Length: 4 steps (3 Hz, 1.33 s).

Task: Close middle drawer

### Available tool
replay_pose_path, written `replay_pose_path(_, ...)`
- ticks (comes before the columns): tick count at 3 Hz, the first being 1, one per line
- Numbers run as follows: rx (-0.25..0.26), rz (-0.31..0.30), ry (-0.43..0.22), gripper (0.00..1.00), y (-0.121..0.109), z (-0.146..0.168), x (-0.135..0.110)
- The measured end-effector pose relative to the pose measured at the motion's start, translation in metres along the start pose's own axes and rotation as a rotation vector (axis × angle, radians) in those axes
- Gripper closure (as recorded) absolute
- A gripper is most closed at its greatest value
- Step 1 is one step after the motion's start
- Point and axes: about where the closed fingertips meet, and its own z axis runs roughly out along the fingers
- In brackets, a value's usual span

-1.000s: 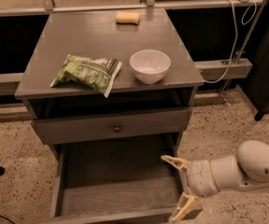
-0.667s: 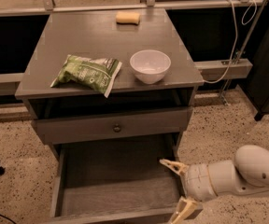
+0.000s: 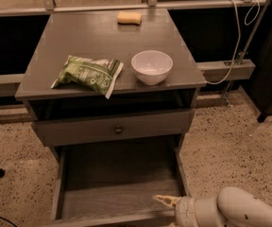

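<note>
The middle drawer (image 3: 119, 188) is pulled far out at the bottom of the grey cabinet, showing its wood-grain floor and low sides. Its slim front panel (image 3: 103, 220) lies along the bottom edge of the view. My gripper (image 3: 166, 214) is at the bottom right, just above the drawer's front right corner. Its upper fingertip (image 3: 162, 200) points left over the drawer floor, and the lower finger runs out of view. The jaws stand open with nothing between them.
Above is another grey drawer front with a dark knob (image 3: 118, 129), standing slightly out. On the cabinet top (image 3: 103, 37) lie a green snack bag (image 3: 88, 74), a white bowl (image 3: 151, 66) and a yellow sponge (image 3: 129, 17). A white cable (image 3: 240, 41) hangs at the right. The floor is speckled.
My gripper has moved down and a little left, towards the front edge of the open drawer. The drawer and the things on top have not moved.
</note>
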Motion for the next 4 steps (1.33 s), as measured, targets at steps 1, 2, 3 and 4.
replay_pose_path(1, -0.016, -0.017, 0.008, 0.49, 0.025, 0.023, 0.037)
replay_pose_path(2, -0.042, -0.023, -0.033, 0.73, 0.045, 0.027, 0.059)
replay_pose_path(3, -0.097, 0.020, -0.026, 1.00, 0.073, 0.048, 0.072)
replay_pose_path(4, -0.019, 0.082, 0.018, 1.00, 0.066, 0.076, 0.088)
